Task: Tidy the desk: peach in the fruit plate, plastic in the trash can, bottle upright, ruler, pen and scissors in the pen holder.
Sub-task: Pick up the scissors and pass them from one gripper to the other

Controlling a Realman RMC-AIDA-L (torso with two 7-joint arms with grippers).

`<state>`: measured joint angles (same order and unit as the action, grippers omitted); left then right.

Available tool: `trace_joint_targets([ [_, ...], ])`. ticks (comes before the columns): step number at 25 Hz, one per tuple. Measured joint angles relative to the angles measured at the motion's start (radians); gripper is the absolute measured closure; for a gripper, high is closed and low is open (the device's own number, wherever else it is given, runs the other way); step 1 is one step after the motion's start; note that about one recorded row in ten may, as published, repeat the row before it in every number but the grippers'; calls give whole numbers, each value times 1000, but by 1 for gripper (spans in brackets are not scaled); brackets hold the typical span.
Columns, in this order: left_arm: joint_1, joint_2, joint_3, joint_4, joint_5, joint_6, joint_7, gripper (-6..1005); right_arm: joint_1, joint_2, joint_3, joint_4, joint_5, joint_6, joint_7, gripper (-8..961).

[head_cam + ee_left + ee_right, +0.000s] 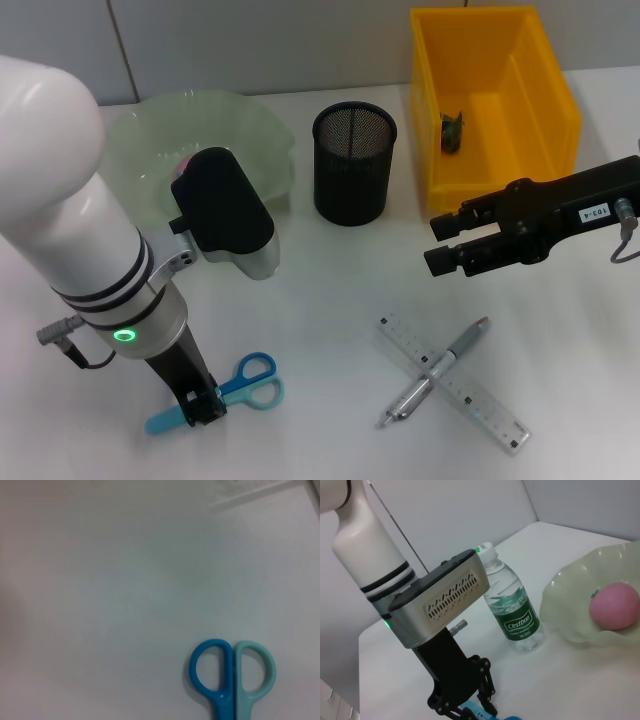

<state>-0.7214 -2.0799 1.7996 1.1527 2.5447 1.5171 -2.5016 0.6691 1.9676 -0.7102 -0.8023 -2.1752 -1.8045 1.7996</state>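
Observation:
My left gripper (201,407) is down at the desk's (330,290) front left, shut on the scissors (243,386) just below their blue handles (232,674); the scissors lie flat. In the right wrist view the same gripper (470,711) straddles their light-blue part. The bottle (512,605) stands upright beside the fruit plate (570,625), which holds the peach (615,606). The ruler (470,400) and the pen (440,365) lie crossed at the front right. The pen holder (353,160) stands at the back centre. My right gripper (443,244) hovers open in front of the trash can (540,70).
A small dark scrap (452,131) lies inside the trash can. The fruit plate (250,125) sits at the back left, partly behind my left arm (70,220). Bare desk lies between the scissors and the ruler.

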Motion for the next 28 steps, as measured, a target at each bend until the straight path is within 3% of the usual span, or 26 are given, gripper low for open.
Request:
trace_joint_targets([
  [5,3,0,-3,6,2,0,0,729,0,0,0,0,0,-2,0,298],
  [9,11,4,-64,34,-1,22,2,754,0,1,1,0,0,-5,1,298],
  [13,34,8,-220,88,-33,89,47,767,-4,0,4,0,0,-8,2,298],
  [15,37,8,-245,92,-47,99,58,767,-6,0,4,0,1,-9,2,298],
  [16,45,10,-319,95,-94,125,88,767,-9,0,6,0,2,-11,5,298],
  [18,45,10,-319,95,-94,125,88,767,-11,0,7,0,3,-12,6,298],
  [21,62,12,-469,75,-182,162,147,766,-21,0,16,0,11,-13,7,298],
  [24,62,12,-469,75,-182,162,147,766,-34,2,21,0,32,-13,3,298],
  [25,80,14,-577,33,-246,193,186,766,-39,3,21,0,41,-13,1,298],
  [28,95,15,-695,-59,-347,233,257,766,-53,9,22,-1,70,-12,-10,298],
])
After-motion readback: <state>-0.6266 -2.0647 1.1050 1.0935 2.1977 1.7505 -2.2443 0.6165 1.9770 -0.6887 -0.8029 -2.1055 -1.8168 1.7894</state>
